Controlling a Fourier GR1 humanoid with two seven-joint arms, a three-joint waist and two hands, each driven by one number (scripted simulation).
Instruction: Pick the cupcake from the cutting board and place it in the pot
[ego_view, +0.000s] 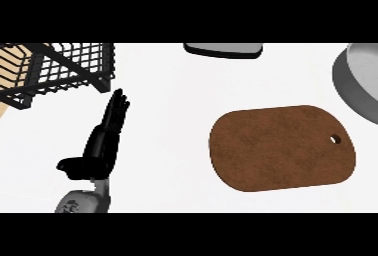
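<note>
Brown cutting board (282, 148) bare beside grey pot (353, 82), left hand (98, 149) apart, fingers (117, 107) straight, pressed together.

Kitchen counter. White worktop (170, 100) bears a brown wooden cutting board (280, 148) at centre right, a black wire dish rack (55, 70) at upper left, and a grey pot (356, 82) cut by the right edge.
</note>
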